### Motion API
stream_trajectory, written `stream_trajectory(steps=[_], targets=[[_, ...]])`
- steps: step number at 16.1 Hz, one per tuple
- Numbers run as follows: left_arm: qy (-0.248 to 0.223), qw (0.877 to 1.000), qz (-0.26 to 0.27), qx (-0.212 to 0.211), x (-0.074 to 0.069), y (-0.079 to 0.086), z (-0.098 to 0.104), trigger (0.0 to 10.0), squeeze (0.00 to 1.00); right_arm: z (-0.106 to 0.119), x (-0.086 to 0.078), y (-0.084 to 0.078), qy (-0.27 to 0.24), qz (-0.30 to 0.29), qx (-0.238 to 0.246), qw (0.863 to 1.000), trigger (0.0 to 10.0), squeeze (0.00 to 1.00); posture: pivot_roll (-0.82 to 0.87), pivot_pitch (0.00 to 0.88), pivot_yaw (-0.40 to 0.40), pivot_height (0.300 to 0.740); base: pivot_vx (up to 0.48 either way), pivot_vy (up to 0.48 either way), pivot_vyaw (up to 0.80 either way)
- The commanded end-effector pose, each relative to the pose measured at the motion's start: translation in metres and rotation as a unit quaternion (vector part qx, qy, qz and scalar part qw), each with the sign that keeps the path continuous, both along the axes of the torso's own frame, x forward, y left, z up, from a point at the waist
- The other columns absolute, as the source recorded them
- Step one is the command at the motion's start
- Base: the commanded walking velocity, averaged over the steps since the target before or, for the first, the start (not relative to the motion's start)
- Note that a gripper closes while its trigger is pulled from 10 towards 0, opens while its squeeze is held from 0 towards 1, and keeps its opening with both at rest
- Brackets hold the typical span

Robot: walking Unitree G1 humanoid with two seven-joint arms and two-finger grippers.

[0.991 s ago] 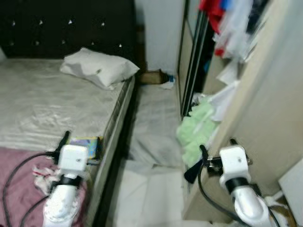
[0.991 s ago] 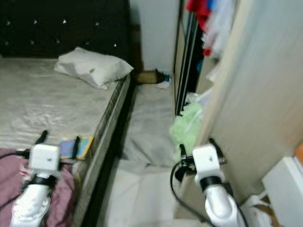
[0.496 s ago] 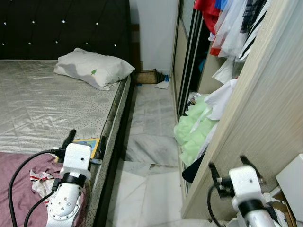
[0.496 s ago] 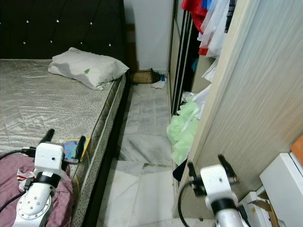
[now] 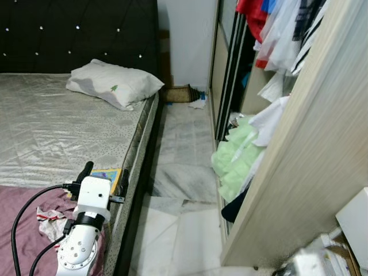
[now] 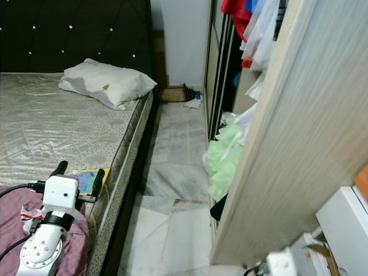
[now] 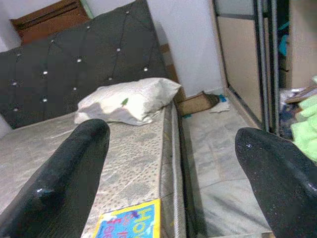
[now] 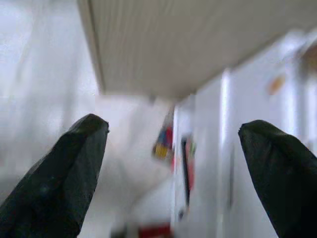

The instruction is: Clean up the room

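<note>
1. My right gripper (image 8: 173,168) holds its jaws wide apart, one black finger (image 8: 59,168) at each side of the picture.
2. Between them runs a pale wood-grain panel (image 8: 188,44), blurred.
3. Beside it stands a white surface (image 8: 257,124), also blurred.
4. A small patch of mixed colours (image 8: 162,144) sits in the middle, too smeared to identify.

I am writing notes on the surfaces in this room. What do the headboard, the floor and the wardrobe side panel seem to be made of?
Headboard: dark padded upholstery, possibly leather-like, tufted with small shiny studs.
Floor: pale marble-look tiles, grey veining and visible joints, smooth finish.
Wardrobe side panel: light wood-look board, probably laminate, with fine straight grain lines and a matte look.
</note>
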State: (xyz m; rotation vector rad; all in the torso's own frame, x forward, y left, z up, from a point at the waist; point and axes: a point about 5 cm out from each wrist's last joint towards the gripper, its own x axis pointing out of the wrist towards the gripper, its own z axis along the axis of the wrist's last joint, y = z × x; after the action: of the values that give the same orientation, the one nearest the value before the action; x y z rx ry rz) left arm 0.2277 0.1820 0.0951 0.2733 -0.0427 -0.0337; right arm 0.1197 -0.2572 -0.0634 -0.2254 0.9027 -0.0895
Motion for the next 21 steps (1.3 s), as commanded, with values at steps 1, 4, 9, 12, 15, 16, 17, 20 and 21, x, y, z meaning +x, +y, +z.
stream_trajectory(steps=[1,4,9,12,15,16,17,20,21], targets=[[-0.003,1.000,-0.002,0.000,0.001,0.000,0.003,10.0,0.00,-0.005,0.000,0.005,0.002,0.018,0.004,1.000,10.0,0.00,-0.02,0.007,-0.002,0.740,0.000,0.000,0.00],[-0.001,1.000,-0.004,-0.001,0.000,-0.001,0.003,10.0,0.00,-0.029,-0.009,0.029,0.063,0.031,-0.002,0.998,10.0,0.00,-0.01,0.011,-0.001,0.740,0.000,0.000,0.80],[0.003,1.000,-0.009,-0.001,0.000,-0.003,0.003,10.0,0.00,-0.031,0.014,0.031,0.074,0.064,-0.021,0.995,10.0,0.00,0.00,0.016,0.002,0.740,0.000,0.000,0.80],[0.003,1.000,-0.013,0.000,0.002,-0.004,0.003,10.0,0.00,-0.028,0.035,0.048,0.062,0.104,-0.015,0.993,10.0,0.00,0.01,0.016,0.003,0.740,0.000,0.000,0.80],[0.002,1.000,-0.015,0.001,0.002,-0.005,0.004,10.0,0.00,-0.027,0.014,0.017,0.069,0.102,-0.022,0.992,10.0,0.00,0.02,0.015,-0.001,0.740,0.000,0.000,0.80],[0.002,1.000,-0.015,0.001,0.002,-0.005,0.004,10.0,0.00,-0.027,0.013,0.016,0.069,0.100,-0.022,0.992,10.0,0.00,0.02,0.015,-0.001,0.740,0.000,0.000,0.80],[0.003,1.000,-0.014,0.000,0.002,-0.005,0.004,10.0,0.00,-0.028,0.011,0.017,0.073,0.106,-0.023,0.991,10.0,0.00,0.02,0.014,-0.002,0.740,0.000,0.000,0.80],[0.005,1.000,-0.016,-0.001,0.002,-0.006,0.004,10.0,0.00,-0.029,0.008,0.017,0.081,0.126,-0.021,0.989,10.0,0.00,0.02,0.015,-0.002,0.740,0.000,0.000,0.80],[0.006,1.000,-0.017,-0.001,0.002,-0.006,0.004,10.0,0.00,-0.031,0.002,0.019,0.097,0.140,-0.007,0.985,10.0,0.00,0.02,0.015,-0.002,0.740,0.000,0.000,0.80]])
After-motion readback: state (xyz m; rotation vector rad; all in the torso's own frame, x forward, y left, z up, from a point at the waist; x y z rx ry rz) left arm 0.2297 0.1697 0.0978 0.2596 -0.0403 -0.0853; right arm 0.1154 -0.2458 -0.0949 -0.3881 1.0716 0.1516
